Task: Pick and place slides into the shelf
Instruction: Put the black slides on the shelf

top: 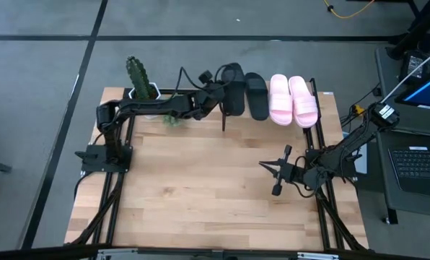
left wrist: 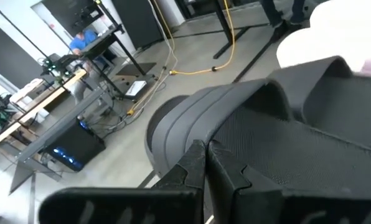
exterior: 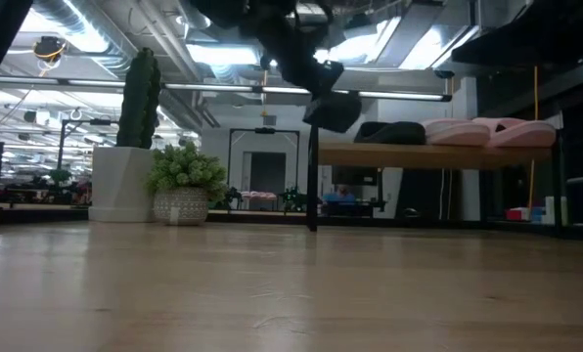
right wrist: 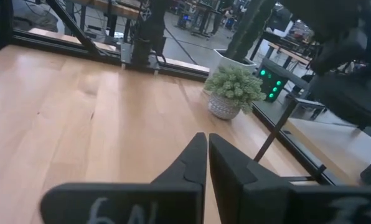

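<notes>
The shelf [exterior: 428, 154], a light board on a thin black frame, stands at the table's far edge. On it lie one black slide [top: 257, 94] and two pink slides [top: 280, 100] [top: 304, 101], side by side, soles down. My left gripper [top: 222, 92] reaches to the shelf's left end, shut on a second black slide [top: 233, 85], which the low view shows above the board's left end [exterior: 336, 108]. My right gripper [top: 276, 173] hangs shut over the table's right part, holding nothing. My left gripper pinches the black slide between its two fingers [left wrist: 195, 162] at the edge of its ribbed strap, by the side of the slide. The fingers come nearly level from the table's left. The slide is tilted and hangs clear above the shelf's left end.
A tall cactus in a white pot [top: 139, 76] and a small green plant [top: 173, 119] stand at the table's far left, close behind my left arm. A laptop [top: 417, 162] sits off the table's right edge. Bare wooden tabletop [top: 200, 188] fills the middle and near side.
</notes>
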Controlling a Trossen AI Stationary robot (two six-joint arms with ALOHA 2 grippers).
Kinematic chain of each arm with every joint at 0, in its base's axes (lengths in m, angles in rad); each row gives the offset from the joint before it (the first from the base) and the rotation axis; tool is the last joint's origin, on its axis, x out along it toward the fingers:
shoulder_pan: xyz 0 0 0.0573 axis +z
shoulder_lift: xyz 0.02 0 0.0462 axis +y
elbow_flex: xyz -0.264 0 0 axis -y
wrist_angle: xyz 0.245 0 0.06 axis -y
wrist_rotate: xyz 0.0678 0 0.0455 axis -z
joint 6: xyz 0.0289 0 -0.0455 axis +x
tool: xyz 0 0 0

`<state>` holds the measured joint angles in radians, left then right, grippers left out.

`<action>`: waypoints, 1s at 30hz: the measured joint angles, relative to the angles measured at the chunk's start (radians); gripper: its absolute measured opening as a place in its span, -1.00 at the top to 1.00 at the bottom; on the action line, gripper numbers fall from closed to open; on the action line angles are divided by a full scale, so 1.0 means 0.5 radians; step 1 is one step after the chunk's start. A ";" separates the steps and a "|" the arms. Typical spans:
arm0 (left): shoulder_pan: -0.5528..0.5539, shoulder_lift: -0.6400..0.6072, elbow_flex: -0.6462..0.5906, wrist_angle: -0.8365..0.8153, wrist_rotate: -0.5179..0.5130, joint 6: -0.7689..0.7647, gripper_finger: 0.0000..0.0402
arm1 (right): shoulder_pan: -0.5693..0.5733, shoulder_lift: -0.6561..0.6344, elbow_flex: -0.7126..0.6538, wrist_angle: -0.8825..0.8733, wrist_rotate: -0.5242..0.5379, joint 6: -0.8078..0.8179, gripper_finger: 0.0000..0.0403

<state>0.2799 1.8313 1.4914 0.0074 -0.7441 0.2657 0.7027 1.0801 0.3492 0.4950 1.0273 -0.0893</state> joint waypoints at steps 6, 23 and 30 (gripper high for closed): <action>0.021 0.092 0.000 0.004 0.029 -0.001 1.00 | -0.001 0.000 0.000 0.001 0.000 0.001 0.90; 0.023 0.120 0.000 0.057 0.368 -0.003 1.00 | -0.001 0.000 0.000 0.002 0.000 0.021 0.90; 0.087 0.120 0.000 0.059 0.545 -0.057 1.00 | -0.001 0.000 0.000 0.002 0.000 0.064 0.90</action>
<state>0.3235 1.8915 1.4914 0.0370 -0.4716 0.2372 0.7021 1.0801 0.3492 0.4957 1.0275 -0.0571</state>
